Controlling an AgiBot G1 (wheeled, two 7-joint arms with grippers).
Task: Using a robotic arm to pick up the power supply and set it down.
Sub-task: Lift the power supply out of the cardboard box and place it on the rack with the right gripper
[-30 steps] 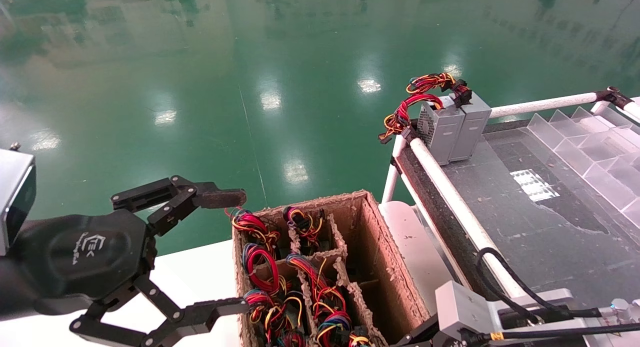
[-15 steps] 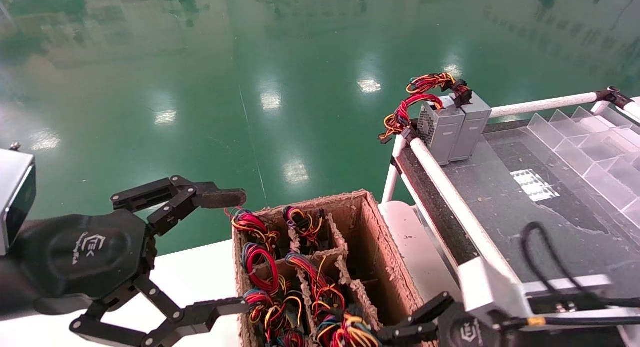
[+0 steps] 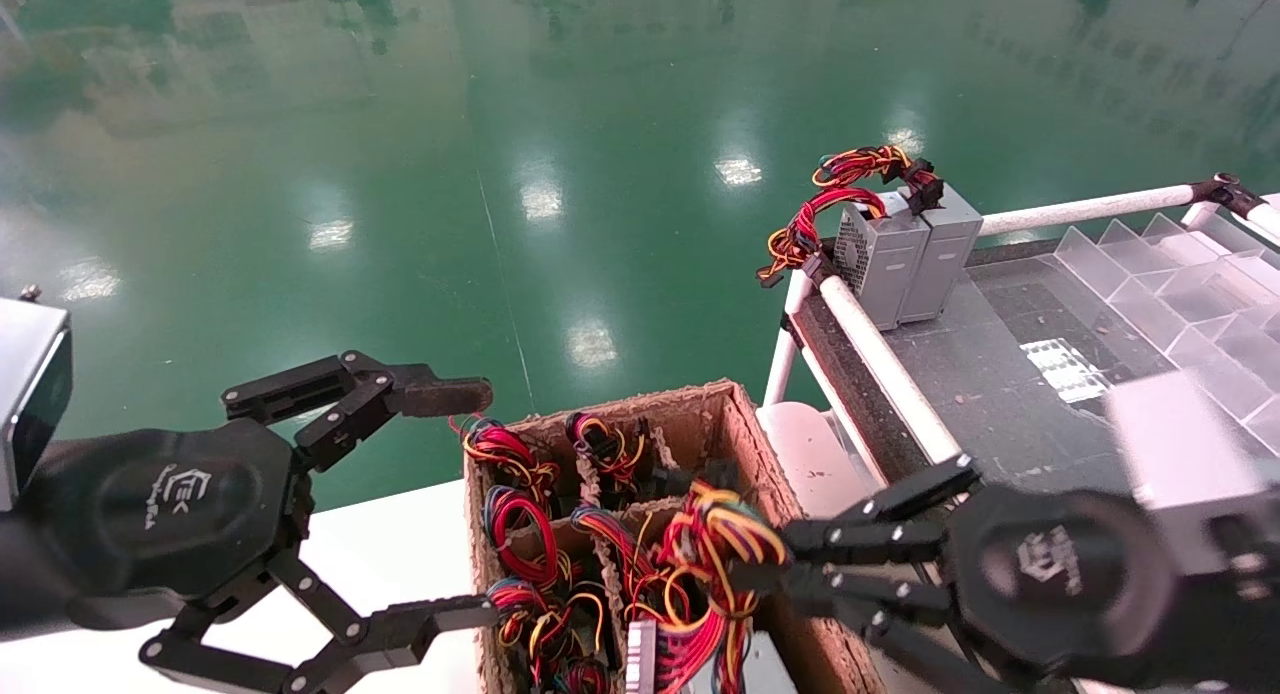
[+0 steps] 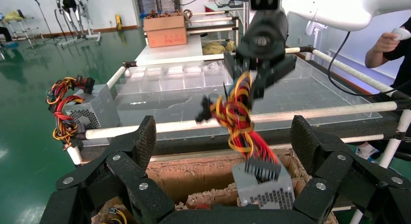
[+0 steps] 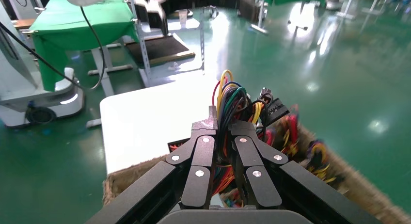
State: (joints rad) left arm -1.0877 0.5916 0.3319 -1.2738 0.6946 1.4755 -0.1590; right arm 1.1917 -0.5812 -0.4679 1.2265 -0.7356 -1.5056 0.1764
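My right gripper point(image 3: 770, 566) is shut on the red, yellow and orange wire bundle point(image 3: 715, 544) of a power supply. It holds the bundle above the right side of the brown cardboard box point(image 3: 745, 429). In the left wrist view the grey vented power supply point(image 4: 265, 191) hangs tilted under its wires point(image 4: 237, 112), just above the box point(image 4: 194, 170), with the right gripper point(image 4: 248, 77) over it. The right wrist view has the right gripper point(image 5: 224, 124) with wires point(image 5: 233, 100) pinched between its fingers. My left gripper point(image 3: 455, 504) stays open left of the box, holding nothing.
More wire bundles point(image 3: 520, 519) fill the box's left cells. Two grey power supplies point(image 3: 905, 259) stand at the far corner of the dark table behind a white rail point(image 3: 880, 364). Clear plastic dividers point(image 3: 1180, 284) lie at the right. A white surface point(image 3: 380, 559) lies under the left gripper.
My right arm has risen from the bottom right edge and come up over the box. It has drawn a wire bundle and its power supply upward. The left arm has not moved.
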